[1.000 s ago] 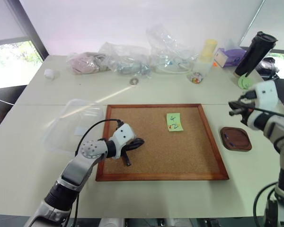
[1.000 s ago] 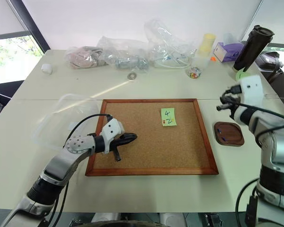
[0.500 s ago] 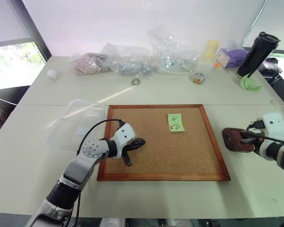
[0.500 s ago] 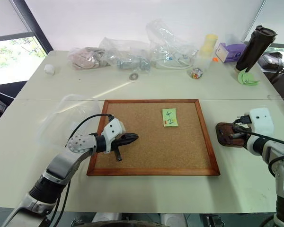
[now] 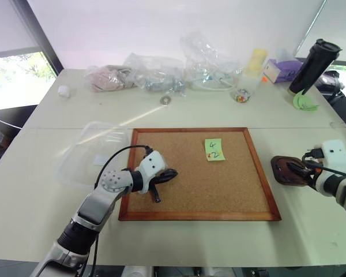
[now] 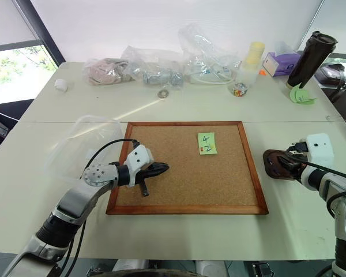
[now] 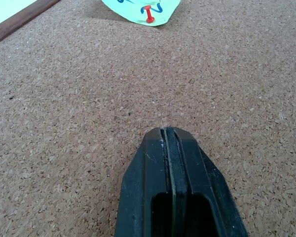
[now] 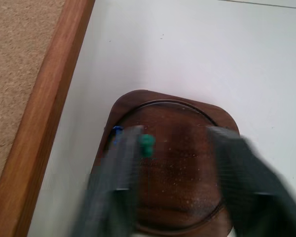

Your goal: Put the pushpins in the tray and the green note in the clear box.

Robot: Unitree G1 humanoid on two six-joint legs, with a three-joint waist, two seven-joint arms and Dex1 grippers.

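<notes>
Pushpins number three: a red one (image 7: pixel 149 14) pinning the single green note (image 5: pixel 213 149) to the cork board (image 5: pixel 199 173), and a green one (image 8: pixel 147 145) and a blue one (image 8: pixel 116 132) lying in the one brown tray (image 8: pixel 173 168). A second ago the right gripper (image 8: pixel 175 182) hung open above the table; now it is low over the tray, fingers spread and empty. The left gripper (image 7: pixel 168 143) stays clenched on nothing, over the cork. The clear box (image 5: pixel 92 153) sits left of the board, unobstructed; bags (image 5: pixel 155 72) and a black flask (image 5: pixel 314 66) stand far behind.
</notes>
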